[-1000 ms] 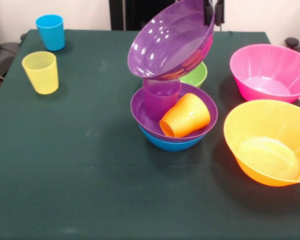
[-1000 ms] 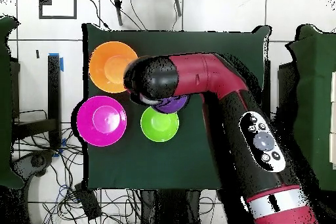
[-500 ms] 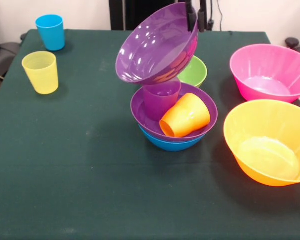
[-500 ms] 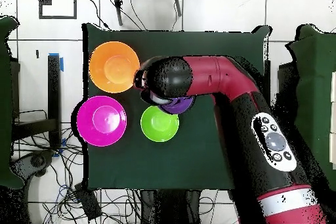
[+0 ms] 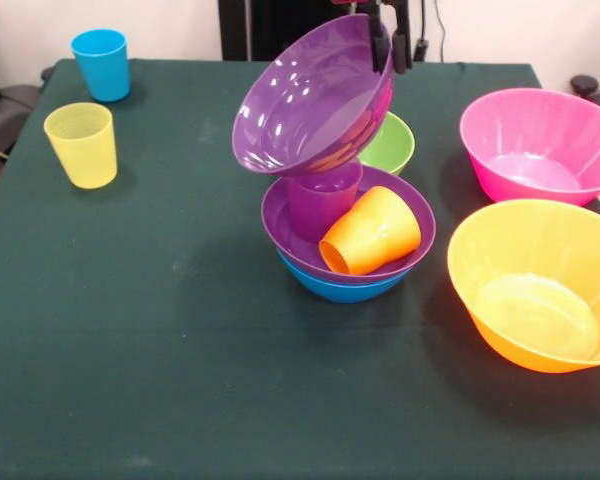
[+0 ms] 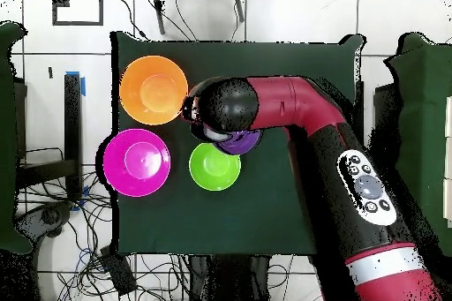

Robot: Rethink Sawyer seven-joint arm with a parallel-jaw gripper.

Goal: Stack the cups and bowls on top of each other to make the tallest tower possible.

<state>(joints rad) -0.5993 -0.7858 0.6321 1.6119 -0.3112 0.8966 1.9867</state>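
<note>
My gripper (image 5: pixel 387 44) is shut on the upper rim of a purple bowl (image 5: pixel 305 105). The bowl hangs steeply tilted, its inside facing the front left. Its lower edge is right above an upright purple cup (image 5: pixel 320 203). That cup stands in a second purple bowl (image 5: pixel 280 222), which is nested in a blue bowl (image 5: pixel 346 290); together they make the tower. An orange cup (image 5: pixel 372 232) lies on its side in the same bowl. In the overhead view the arm (image 6: pixel 282 112) covers the tower; only a purple bowl's edge (image 6: pixel 238 145) shows.
A green bowl (image 5: pixel 394 147) (image 6: pixel 214 166) sits just behind the tower. A pink bowl (image 5: pixel 540 145) (image 6: pixel 136 161) and an orange bowl (image 5: pixel 536 285) (image 6: pixel 153 90) stand at the right in the front view. A blue cup (image 5: pixel 102 63) and a yellow cup (image 5: pixel 82 145) stand far left.
The gripper has carried the tilted purple bowl leftward in the front view and slightly down, so it now hangs over the purple cup. Nothing else has moved.
</note>
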